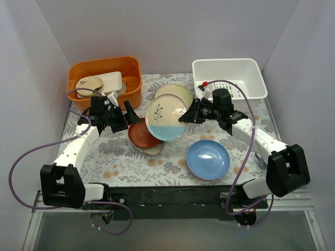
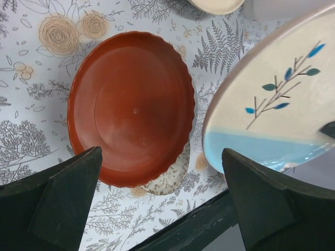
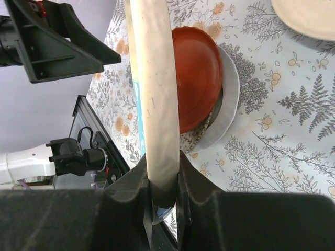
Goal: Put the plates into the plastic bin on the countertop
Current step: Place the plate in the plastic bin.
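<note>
The right gripper (image 3: 165, 193) pinches the rim of the tilted round cream-and-pale-blue leaf-sprig plate (image 1: 166, 119) just right of the dark red round plate (image 1: 142, 134), above which the left gripper (image 1: 127, 117) hangs wide open.

We see a round cream ceramic plate (image 1: 165, 121) carrying a pale blue band and a teal-and-blue leaf sprig. At its 8 o'clock, the scalloped round plate (image 1: 142, 134) is dark red, and the speckled round plate (image 2: 170, 180) under it is cream flecked with brown. At 5 o'clock, the glossy round plate (image 1: 208, 159) is plain blue. The surface (image 1: 125, 162) shows grey ferns and orange flowers.
</note>
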Available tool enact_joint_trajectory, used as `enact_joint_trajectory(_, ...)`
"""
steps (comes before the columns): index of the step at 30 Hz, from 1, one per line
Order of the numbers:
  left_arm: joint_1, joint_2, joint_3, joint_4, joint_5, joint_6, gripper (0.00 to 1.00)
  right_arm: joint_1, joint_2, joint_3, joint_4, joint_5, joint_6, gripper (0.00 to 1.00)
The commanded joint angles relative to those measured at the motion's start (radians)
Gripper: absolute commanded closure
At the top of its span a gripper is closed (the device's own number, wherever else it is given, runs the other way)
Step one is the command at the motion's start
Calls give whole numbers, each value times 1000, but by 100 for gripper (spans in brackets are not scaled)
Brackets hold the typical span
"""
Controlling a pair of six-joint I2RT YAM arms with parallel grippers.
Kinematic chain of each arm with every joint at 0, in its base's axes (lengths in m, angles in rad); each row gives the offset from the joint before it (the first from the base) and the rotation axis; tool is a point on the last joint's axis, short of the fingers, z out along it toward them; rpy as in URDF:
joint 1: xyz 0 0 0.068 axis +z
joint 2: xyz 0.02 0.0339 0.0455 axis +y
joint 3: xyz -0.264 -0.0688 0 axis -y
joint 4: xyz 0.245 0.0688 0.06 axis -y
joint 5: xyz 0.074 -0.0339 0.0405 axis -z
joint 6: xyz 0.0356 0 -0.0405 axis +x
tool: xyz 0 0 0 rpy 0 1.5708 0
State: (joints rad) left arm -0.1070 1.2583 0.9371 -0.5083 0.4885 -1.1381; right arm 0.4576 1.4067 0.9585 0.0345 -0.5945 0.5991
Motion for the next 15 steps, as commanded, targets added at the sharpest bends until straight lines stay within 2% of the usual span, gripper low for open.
enact_joint_trajectory(1, -2, 64, 106, -24, 18, 52, 2, -22, -46, 143, 2, -62, -30, 99)
enact_joint_trajectory(6, -2, 165, 161, -12, 15, 99, 2, -43, -43, 193, -69, -45, -50, 99)
enact_joint_trajectory(11, -2, 210, 112, 53, 24, 126, 2, -82, -28, 235, -99, -54, -61, 99)
enact_joint_trajectory(15, -2, 234, 59, 134, 13, 120, 2, -157, -14, 221, -3, -126, -16, 99)
